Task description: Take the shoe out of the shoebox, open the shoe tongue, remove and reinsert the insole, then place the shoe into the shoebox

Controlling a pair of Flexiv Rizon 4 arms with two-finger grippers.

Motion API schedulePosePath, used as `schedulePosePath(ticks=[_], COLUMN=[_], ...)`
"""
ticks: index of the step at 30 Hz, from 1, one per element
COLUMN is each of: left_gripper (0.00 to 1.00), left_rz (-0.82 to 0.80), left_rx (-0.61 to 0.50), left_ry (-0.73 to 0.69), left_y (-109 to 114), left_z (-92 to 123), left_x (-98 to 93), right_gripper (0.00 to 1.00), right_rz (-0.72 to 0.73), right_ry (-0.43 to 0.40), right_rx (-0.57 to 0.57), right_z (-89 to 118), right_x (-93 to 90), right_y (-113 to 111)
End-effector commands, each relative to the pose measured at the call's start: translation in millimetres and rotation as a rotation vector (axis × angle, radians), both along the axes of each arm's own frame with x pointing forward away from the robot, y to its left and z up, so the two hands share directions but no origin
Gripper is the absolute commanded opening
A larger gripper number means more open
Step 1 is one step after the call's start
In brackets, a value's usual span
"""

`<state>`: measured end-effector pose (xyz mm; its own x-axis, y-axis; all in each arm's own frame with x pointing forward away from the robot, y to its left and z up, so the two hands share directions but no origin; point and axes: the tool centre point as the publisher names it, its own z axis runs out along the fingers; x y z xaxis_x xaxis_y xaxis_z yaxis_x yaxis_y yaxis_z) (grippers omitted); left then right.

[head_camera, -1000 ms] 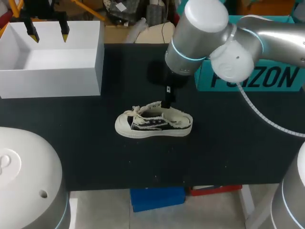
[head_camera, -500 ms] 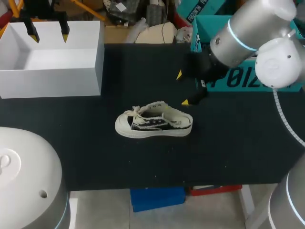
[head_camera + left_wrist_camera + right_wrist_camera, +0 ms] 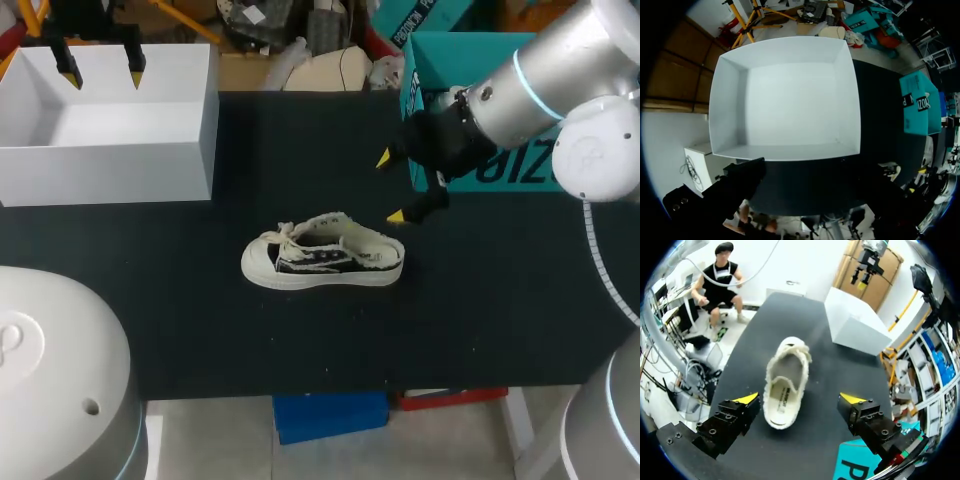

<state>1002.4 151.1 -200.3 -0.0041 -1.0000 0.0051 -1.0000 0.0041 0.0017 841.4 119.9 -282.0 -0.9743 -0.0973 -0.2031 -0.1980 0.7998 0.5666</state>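
A cream low-top shoe (image 3: pixel 322 253) with dark side panels lies upright on the black table (image 3: pixel 200 320), toe toward the left. My right gripper (image 3: pixel 390 187) hovers open just behind its heel, touching nothing. In the right wrist view the shoe (image 3: pixel 784 387) sits ahead of that gripper (image 3: pixel 800 399), between the lines of its fingers, with the insole visible inside. The white shoebox (image 3: pixel 120 170) stands empty at the back left. My left gripper (image 3: pixel 101 74) hangs open above it. In the left wrist view the shoebox (image 3: pixel 727 110) lies straight ahead of the left gripper (image 3: pixel 815 195).
A teal carton (image 3: pixel 450 55) stands at the back right of the table, right behind my right arm, and shows under the right gripper as the teal carton (image 3: pixel 865 465). The white shoebox (image 3: pixel 860 335) is seen far beyond the shoe.
My right arm has pulled back from directly over the shoe toward the right, and its gripper now sits behind the heel. The shoe and the left arm have not moved.
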Motion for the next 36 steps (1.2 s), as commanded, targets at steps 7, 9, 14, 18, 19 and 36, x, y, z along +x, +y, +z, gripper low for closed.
schedulePosePath(ticks=[7,9,14,18,19,36], left_gripper=[1.0,1.0,1.0,1.0,1.0,1.0], left_rz=[0.002,0.002,0.002,0.002,0.002,0.002], left_rx=[0.003,0.003,0.003,0.003,0.003,0.003], left_ry=[0.001,0.001,0.001,0.001,0.001,0.001], left_y=[-1,-1,-1,-1,-1,-1], left_z=[0,0,0,0,0,0], left_x=[-0.5,-0.5,-0.5,-0.5,-0.5,-0.5], right_gripper=[1.0,1.0,1.0,1.0,1.0,1.0], right_rz=[-0.002,-0.002,-0.002,-0.024,-0.022,-0.079], right_ry=[-0.001,-0.001,-0.001,-0.023,-0.019,0.096], right_rx=[-0.002,-0.002,-0.002,0.072,0.071,0.23], right_z=[0,0,0,-2,-4,-58], right_x=[-0.2,-0.2,-0.2,-6.0,-8.3,-26.5], right_y=[1,1,1,4,5,-3])
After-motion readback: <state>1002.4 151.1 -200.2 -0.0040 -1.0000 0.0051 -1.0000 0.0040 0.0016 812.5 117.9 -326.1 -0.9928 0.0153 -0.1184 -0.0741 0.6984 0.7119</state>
